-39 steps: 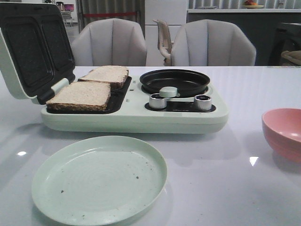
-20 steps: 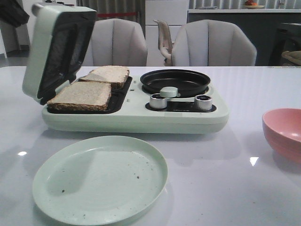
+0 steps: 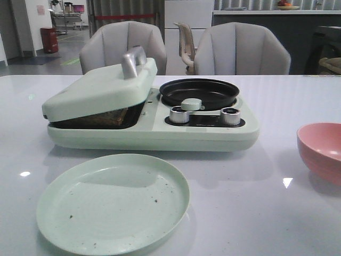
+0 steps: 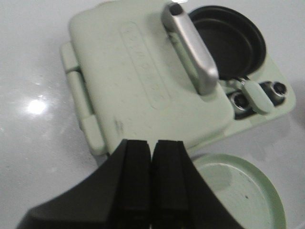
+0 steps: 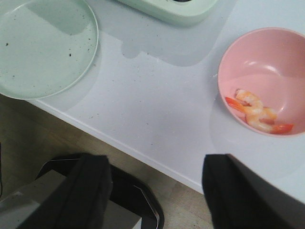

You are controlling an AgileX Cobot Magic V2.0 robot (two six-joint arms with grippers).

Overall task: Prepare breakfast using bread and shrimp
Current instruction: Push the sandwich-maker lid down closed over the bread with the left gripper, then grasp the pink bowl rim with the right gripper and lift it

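A: Green lid (image 3: 98,88) is still swinging down over the bread (image 3: 101,117), not flat; pressing could squash it.

B: Left gripper (image 4: 151,157) is pinched together, holding nothing. Right gripper (image 5: 155,183) is spread wide, also empty.

A: The shrimp (image 5: 257,112)?

B: In the pink bowl (image 5: 248,52), seen only from the right wrist; the front view hides the inside.

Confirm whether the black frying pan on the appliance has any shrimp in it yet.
No: the frying pan is bare, and the shrimp lie in the pink bowl.
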